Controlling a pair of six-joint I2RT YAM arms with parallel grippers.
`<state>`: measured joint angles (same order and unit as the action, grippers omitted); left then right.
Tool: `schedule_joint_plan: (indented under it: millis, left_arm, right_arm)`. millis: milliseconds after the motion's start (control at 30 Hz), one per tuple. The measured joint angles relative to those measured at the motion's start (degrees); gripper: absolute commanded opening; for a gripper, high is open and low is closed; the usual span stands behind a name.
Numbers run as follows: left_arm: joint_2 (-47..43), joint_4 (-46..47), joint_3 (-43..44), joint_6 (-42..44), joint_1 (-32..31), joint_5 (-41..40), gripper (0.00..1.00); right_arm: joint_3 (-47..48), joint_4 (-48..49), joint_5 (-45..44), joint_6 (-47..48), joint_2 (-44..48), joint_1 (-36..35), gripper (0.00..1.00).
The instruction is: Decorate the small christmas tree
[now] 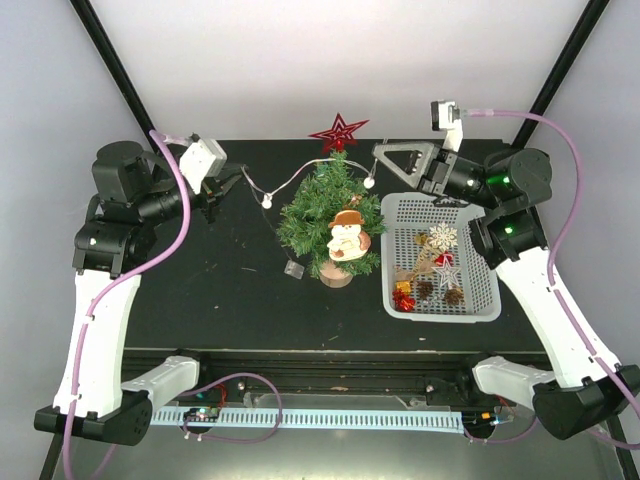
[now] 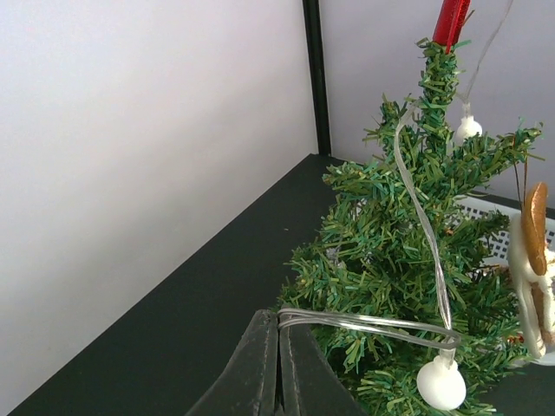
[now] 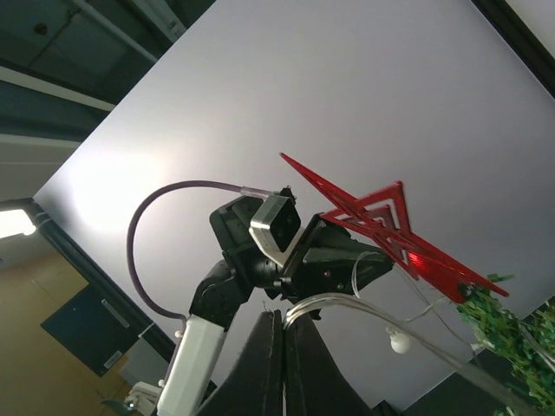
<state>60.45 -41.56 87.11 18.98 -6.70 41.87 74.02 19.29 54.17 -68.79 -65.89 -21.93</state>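
Left fingers (image 2: 257,364) and right fingers (image 3: 260,355) each pinched the clear light wire (image 2: 364,322). It draped the bristly, conical small christmas tree (image 2: 381,260).

The left claw (image 2: 278,326) is closed on a clear light string (image 2: 364,322) draped down the tree (image 2: 381,260); a white bulb (image 2: 440,384) hangs above the dark desk (image 2: 199,303).

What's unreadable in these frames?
- Left wrist: red star topper cut by top edge; snowman ornament cut by right edge.
- Right wrist: small dark-green bristly christmas tree mostly cut off by the bottom-right corner.
- Top: its round light wooden stump base mostly under branches; ornaments in white plastic basket too small to identify.
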Motion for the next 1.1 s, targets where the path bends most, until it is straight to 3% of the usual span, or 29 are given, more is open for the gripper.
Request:
schedule_joint_plan:
  millis: [300, 1100]
  left_arm:
    - [0.0, 0.2, -0.1, -0.8, 0.0, 0.0, 0.02]
    - [-0.1, 1.4, -1.5, -1.1, 0.0, 0.0, 0.02]
  right_arm:
    - [3.5, -2.4, -1.6, 1.6, -0.1, -3.2, 0.01]
    - [14.1, -9.7, -7.6, 8.6, -11.3, -18.4, 0.03]
